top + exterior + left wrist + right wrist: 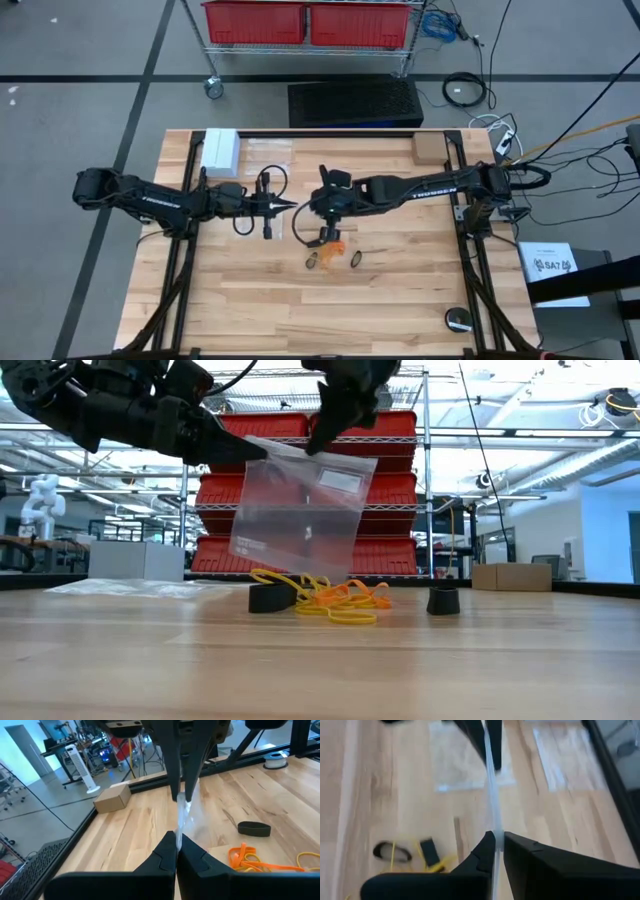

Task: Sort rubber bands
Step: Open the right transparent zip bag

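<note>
A clear plastic bag (300, 500) is held in the air above the middle of the wooden table (400, 300), pinched along its top edge by both arms. The left gripper (176, 851) is closed on one upper corner of the bag, its two dark fingers pressed together on the thin plastic, which is seen edge-on in the left wrist view. The right gripper (495, 845) is closed on the same bag near the middle of that edge, the plastic clamped between its fingertips. In the low view the bag hangs slightly tilted, its lower edge clear of the table. The rubber bands (335, 600) lie loose on the table beneath and just in front of the bag: a tangle of orange and yellow loops, with black bands (270, 598) beside them. More clear bags (265, 152) are laid flat near the table's far edge, next to a white box (220, 150).
</note>
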`<state>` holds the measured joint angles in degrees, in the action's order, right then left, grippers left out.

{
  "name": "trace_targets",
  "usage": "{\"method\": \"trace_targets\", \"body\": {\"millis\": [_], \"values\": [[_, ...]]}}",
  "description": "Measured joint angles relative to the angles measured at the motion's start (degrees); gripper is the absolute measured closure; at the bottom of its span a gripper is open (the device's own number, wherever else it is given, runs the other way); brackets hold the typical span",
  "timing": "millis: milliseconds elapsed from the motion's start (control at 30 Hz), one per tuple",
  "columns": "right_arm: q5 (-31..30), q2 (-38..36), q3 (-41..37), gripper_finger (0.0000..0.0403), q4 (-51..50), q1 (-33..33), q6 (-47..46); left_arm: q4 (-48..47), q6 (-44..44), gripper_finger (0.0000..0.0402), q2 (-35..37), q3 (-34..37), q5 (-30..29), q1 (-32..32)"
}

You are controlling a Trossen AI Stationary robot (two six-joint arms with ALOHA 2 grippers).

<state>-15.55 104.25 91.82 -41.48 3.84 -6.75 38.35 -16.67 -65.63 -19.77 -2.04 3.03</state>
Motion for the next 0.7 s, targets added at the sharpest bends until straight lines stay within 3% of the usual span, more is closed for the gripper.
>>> {"method": "trace_targets", "body": {"millis": [400,700], "values": [[0.6,0.0,1.4,0.0387,-14.4,0.8,-7.4,0.2,0.0,0.0400,0.0,0.0,-0.1,0.0],[1.0,-0.7,1.4,0.0387,-18.1,1.2,-9.7,0.3,0.3,0.0400,0.1,0.0,-0.1,0.0]]}}
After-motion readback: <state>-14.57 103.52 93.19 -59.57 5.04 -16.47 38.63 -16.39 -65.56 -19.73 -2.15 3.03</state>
